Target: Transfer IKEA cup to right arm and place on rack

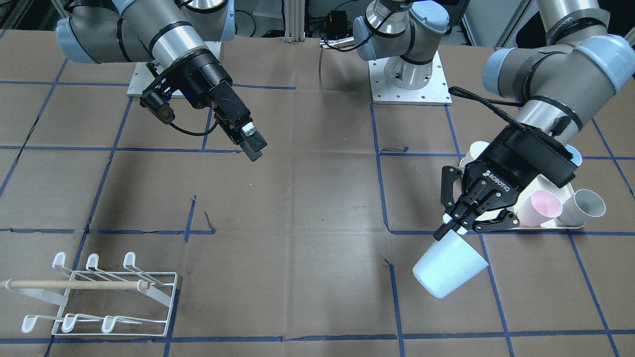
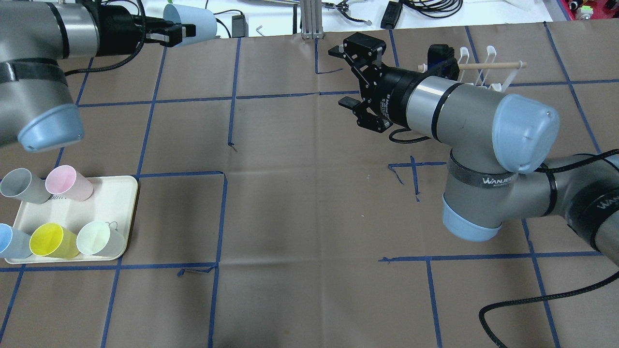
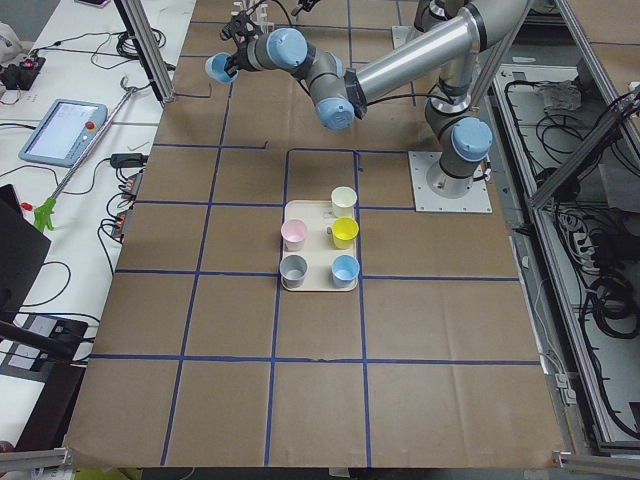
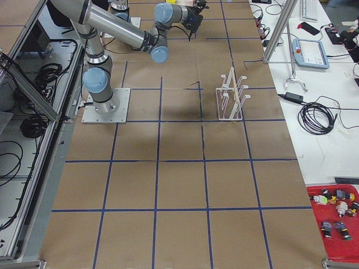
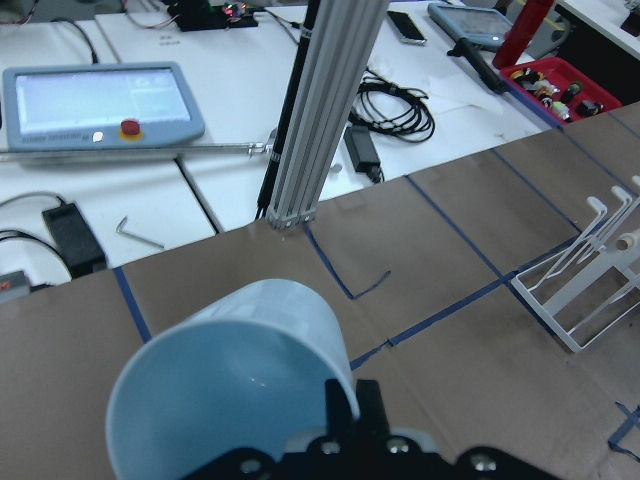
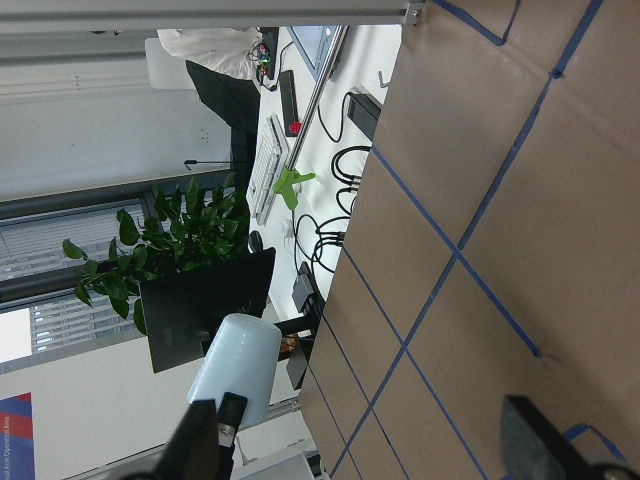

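Note:
The pale blue IKEA cup hangs tilted in the air, its wall pinched by my left gripper, which is shut on it. From overhead, that cup and the left gripper are at the far left edge of the table. In the left wrist view the cup fills the lower left. My right gripper stands open and empty above the table's middle, well apart from the cup. The white wire rack with its wooden dowel stands on the right side, behind the right arm.
A cream tray near the left arm holds several cups standing upright: grey, pink, yellow, pale green and blue. Brown paper with blue tape lines covers the table. Cables and a pendant lie beyond the far edge.

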You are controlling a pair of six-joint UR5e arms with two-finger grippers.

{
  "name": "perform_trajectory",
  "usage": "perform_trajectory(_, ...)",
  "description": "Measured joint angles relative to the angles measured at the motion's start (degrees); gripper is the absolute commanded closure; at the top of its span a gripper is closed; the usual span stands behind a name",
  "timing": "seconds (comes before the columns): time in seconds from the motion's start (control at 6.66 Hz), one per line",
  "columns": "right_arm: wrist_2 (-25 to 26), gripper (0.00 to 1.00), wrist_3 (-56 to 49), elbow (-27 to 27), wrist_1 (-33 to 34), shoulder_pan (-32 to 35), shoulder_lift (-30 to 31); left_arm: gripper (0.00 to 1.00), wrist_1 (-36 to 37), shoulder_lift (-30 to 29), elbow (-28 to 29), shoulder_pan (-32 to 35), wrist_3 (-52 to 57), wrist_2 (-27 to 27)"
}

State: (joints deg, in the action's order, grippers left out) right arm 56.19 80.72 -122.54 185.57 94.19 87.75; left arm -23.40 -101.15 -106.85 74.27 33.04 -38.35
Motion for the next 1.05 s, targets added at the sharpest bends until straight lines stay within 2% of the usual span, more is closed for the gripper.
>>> perform_trajectory(0.15,1.7,0.0,0.2,0.0,1.1,-0.1,-0.1,0.96,8.9,-2.0,-3.3,0.5,0.0,4.9)
perform_trajectory(0.45,4.1,0.0,0.4,0.0,1.7,-0.2,-0.7,0.95,24.0,-7.6,-5.9,3.5,-1.9,12.7)
perform_trajectory(0.6,4.6,0.0,0.5,0.0,1.7,-0.2,-0.9,0.95,28.4,-8.9,-6.2,5.6,-3.6,14.1)
perform_trajectory(1.05,5.0,0.0,0.8,-0.1,1.5,-0.2,-1.1,0.95,30.8,-8.8,-7.2,11.3,-4.8,14.0)
